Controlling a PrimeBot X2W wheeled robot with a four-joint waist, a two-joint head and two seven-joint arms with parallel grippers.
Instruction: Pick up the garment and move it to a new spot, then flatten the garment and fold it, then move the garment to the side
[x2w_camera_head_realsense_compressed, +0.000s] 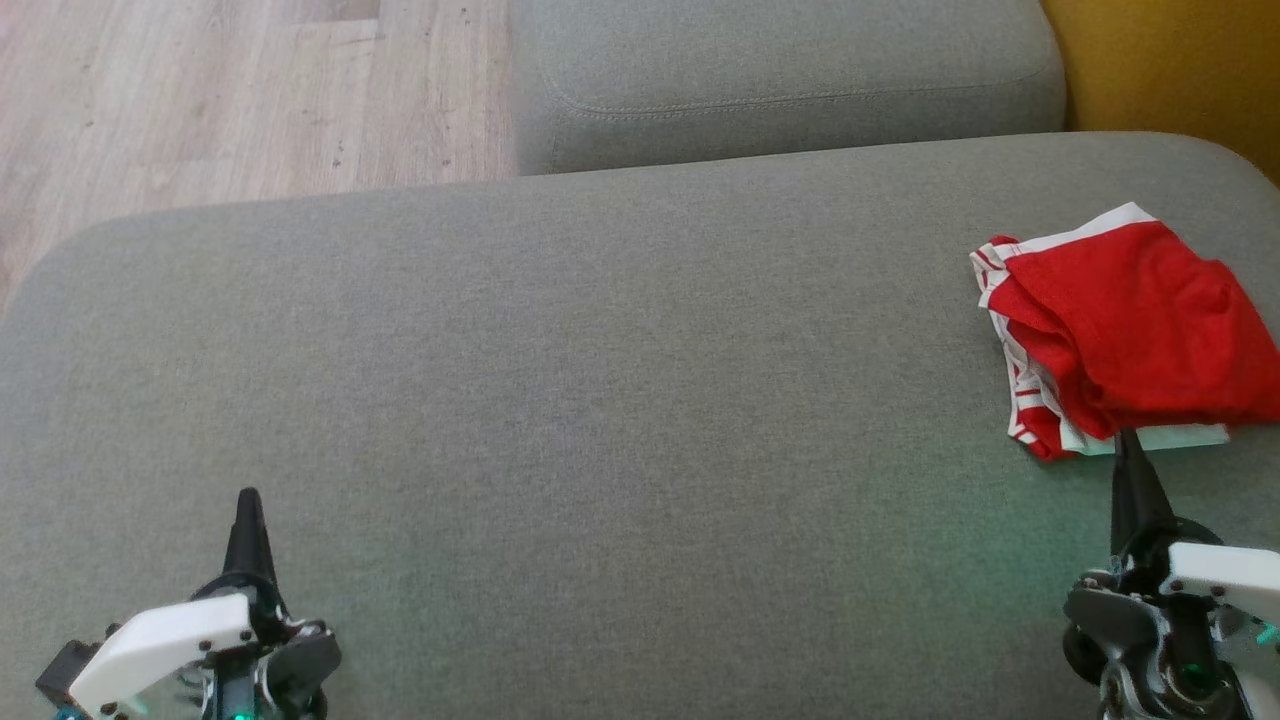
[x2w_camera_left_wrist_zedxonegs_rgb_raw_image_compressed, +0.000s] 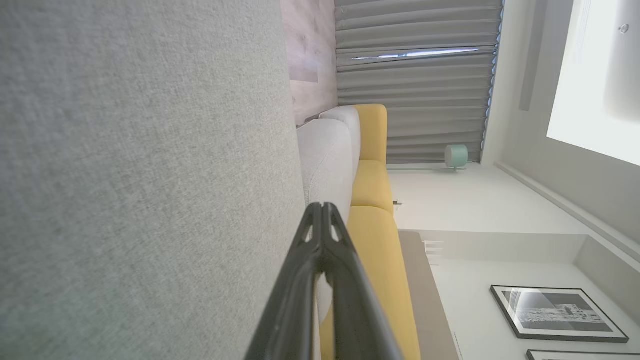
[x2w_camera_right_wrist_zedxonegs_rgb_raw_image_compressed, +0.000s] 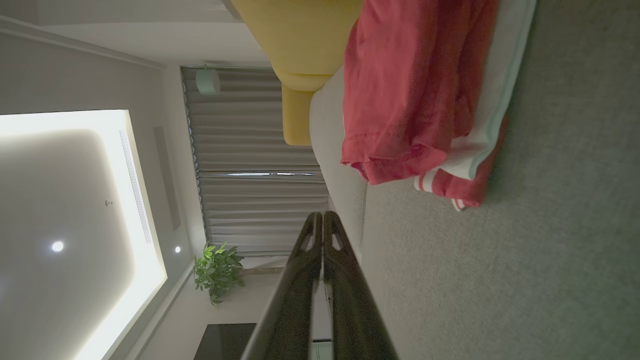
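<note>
The garment, red with white striped trim, lies folded in a small bundle at the right edge of the grey cushion. My right gripper is shut and empty, its tip just below the garment's near edge. The right wrist view shows the garment up and to the right of my shut right gripper, apart from it. Over the cushion's lower left my left gripper is shut with nothing in it. My left gripper has its two fingers pressed together in the left wrist view.
A second grey cushion lies beyond the first, with wooden floor at the upper left and a yellow sofa part at the upper right. The wide middle of the near cushion is bare fabric.
</note>
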